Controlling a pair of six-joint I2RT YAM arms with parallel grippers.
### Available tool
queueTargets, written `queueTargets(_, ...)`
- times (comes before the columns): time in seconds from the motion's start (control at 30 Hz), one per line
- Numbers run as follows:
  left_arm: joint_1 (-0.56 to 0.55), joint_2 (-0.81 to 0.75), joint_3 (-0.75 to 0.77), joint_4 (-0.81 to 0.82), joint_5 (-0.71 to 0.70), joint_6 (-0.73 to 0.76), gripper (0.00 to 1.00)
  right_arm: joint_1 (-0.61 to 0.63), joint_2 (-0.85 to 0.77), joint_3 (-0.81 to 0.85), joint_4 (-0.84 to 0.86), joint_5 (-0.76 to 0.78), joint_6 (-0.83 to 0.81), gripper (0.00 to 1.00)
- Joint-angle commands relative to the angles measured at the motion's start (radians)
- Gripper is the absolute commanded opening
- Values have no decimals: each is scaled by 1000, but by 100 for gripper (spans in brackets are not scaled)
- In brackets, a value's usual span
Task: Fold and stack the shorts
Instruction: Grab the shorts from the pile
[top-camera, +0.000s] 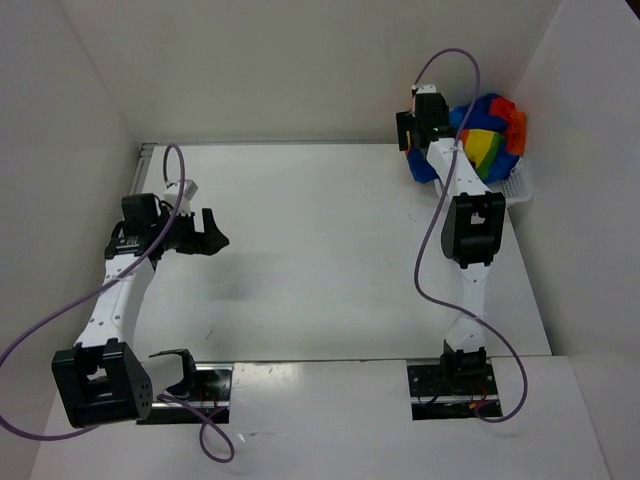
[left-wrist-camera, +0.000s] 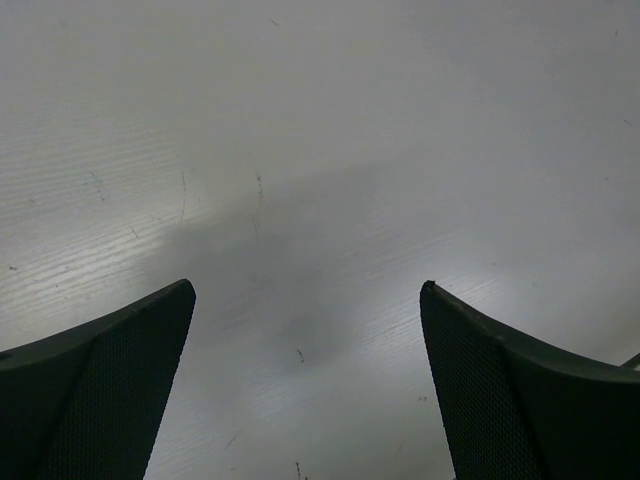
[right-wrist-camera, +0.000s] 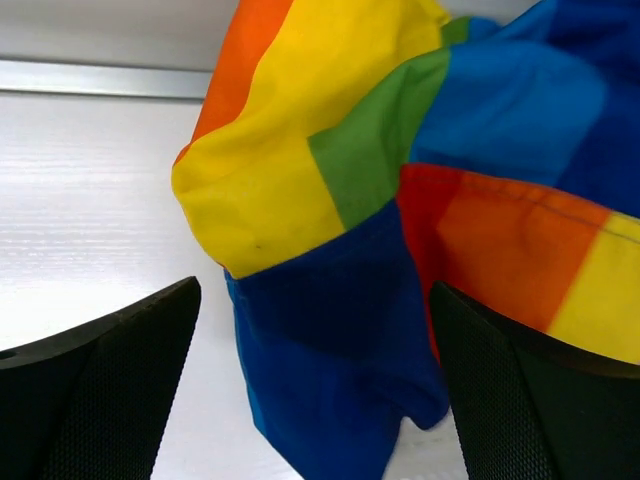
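Observation:
The rainbow-striped shorts (top-camera: 487, 137) lie bunched in a heap at the far right of the table, over a white mesh basket (top-camera: 515, 187). In the right wrist view the shorts (right-wrist-camera: 400, 200) fill the frame, and a blue fold hangs down between my open fingers. My right gripper (top-camera: 413, 128) is open at the left edge of the heap, its jaws on either side of the blue fold (right-wrist-camera: 330, 370) without closing on it. My left gripper (top-camera: 213, 232) is open and empty over bare table at the left; its fingers (left-wrist-camera: 110, 390) show only the table surface. No drawstring shows.
White walls enclose the table on the left, back and right. The basket sits against the right wall. Purple cables (top-camera: 435, 250) loop from both arms. The arm bases (top-camera: 180, 385) are at the near edge.

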Motion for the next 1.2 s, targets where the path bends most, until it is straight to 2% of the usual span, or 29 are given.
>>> queueTargets(0.0, 16, 15, -3, 4, 13, 4, 100, -9, 43, 88, -15, -24, 52, 91)
queueTargets(0.03, 16, 15, -3, 4, 4, 4, 100, -9, 54, 88, -15, -24, 52, 91)
queueTargets(0.07, 16, 15, -3, 4, 4, 4, 100, -9, 63, 88, -3, 11, 52, 77)
queueTargets(0.13, 16, 25, -3, -5, 4, 4, 100, -18, 75, 88, 9, 31, 52, 65)
queueTargets(0.17, 16, 25, -3, -5, 4, 4, 100, -18, 75, 77, 9, 57, 52, 52)
queueTargets(0.23, 16, 25, -3, -5, 4, 4, 100, -18, 75, 77, 29, 81, 52, 42)
queueTargets(0.4, 16, 15, -22, 4, -5, 4, 100, -9, 19, 86, 38, 127, 52, 37)
queueTargets(0.6, 16, -3, -40, 24, 4, 4, 100, -9, -67, 68, 58, 154, 52, 37)
queueTargets(0.63, 16, -14, -40, 24, 4, 4, 100, -9, -76, 68, 58, 154, 52, 29)
queueTargets(0.7, 16, -23, -49, 24, 4, 4, 100, 0, -105, 59, 58, 154, 52, 21)
queueTargets(0.73, 16, -32, -49, 33, 4, 4, 100, 0, -115, 59, 58, 154, 52, 13)
queueTargets(0.83, 16, -41, -49, 33, 4, 4, 100, 0, -162, 48, 81, 179, 26, 1)
queueTargets(1.0, 16, -51, -25, 70, 4, 4, 100, 9, -292, 83, 90, 181, 6, 1)
queueTargets(1.17, 16, -51, 3, 128, 38, 4, 100, 132, -451, 132, 167, 181, -104, 1)
